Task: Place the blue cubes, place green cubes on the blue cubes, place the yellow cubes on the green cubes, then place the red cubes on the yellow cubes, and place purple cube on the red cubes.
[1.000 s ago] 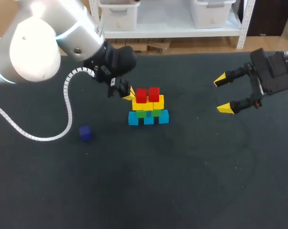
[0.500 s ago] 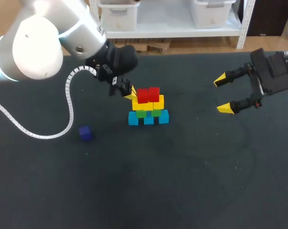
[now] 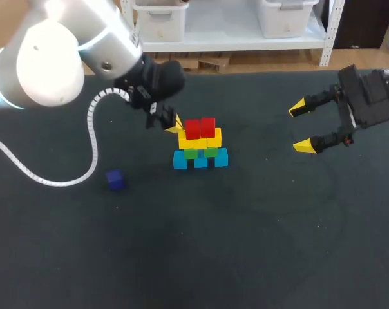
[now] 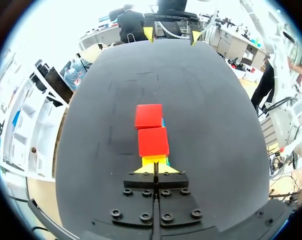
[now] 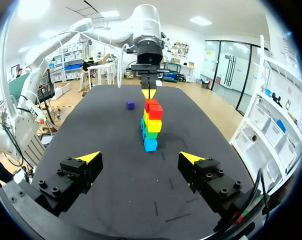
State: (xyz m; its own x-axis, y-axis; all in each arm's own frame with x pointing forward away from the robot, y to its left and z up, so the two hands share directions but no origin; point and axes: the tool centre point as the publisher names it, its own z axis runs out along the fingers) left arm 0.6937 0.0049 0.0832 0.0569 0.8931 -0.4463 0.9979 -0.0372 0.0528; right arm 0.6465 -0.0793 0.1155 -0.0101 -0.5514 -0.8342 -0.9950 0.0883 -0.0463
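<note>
Step in hand: the red layer. Both red cubes [image 3: 200, 127] sit on top of the stack [image 3: 199, 145]. The left gripper [image 3: 174, 124] is just beside the stack at red-cube height, on the left arm's side. Its jaws are closed tip to tip with nothing between them. It is probably squaring up the reds.

Remaining step: the purple cube [image 3: 115, 179]. It lies on the table [image 3: 246, 244], well apart from the stack, on the left arm's side.

Next move, as a judgement:
- Back the left gripper off the stack without dragging a red cube.
- Open the jaws, take the purple cube and set it centred across the two reds.

The right gripper [image 3: 303, 127] hangs well apart from the stack on the opposite side, jaws wide open and empty.

Count:
- blue cubes [image 3: 200, 160]: three, bottom row
- green cubes [image 3: 190, 154]: two
- yellow cubes [image 3: 214, 138]: three
- red: two
- purple: one
</note>
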